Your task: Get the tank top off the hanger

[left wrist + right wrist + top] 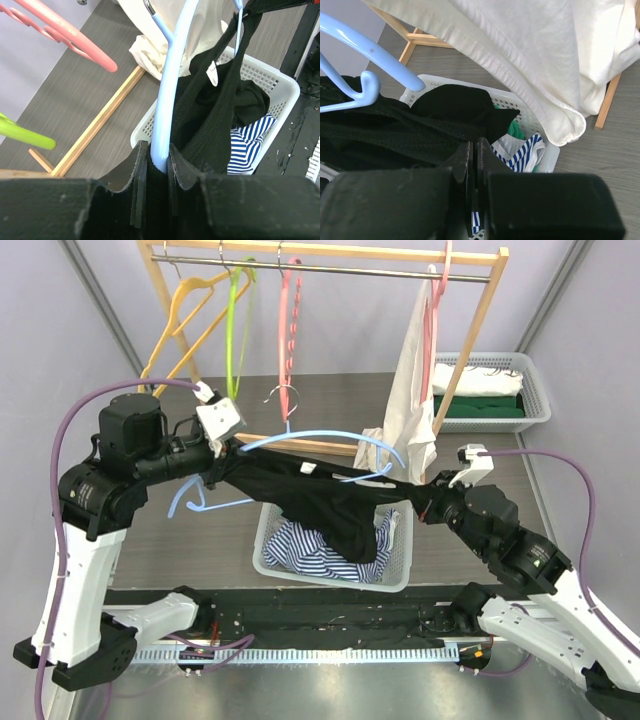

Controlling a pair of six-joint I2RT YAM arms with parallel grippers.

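Rack [350,252]: I see it across the top.
White garment [408,390]: hangs upper right.
Basket [400,548]: lower centre, striped shirt [300,552] inside.

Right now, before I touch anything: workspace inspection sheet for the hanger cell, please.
Surface: grey wood-grain table; no damage seen.
Job's things: black tank top stretched between both grippers, still partly on the blue hanger.
Clutter: white basket below, holding a striped garment; far basket with folded clothes.
Grippers: left gripper shut on the blue hanger; right gripper shut on the tank top.
Cables: left purple cable and right purple cable arch clear of the fabric.
Surroundings: wooden rack, white garment, pink hanger, green hanger.
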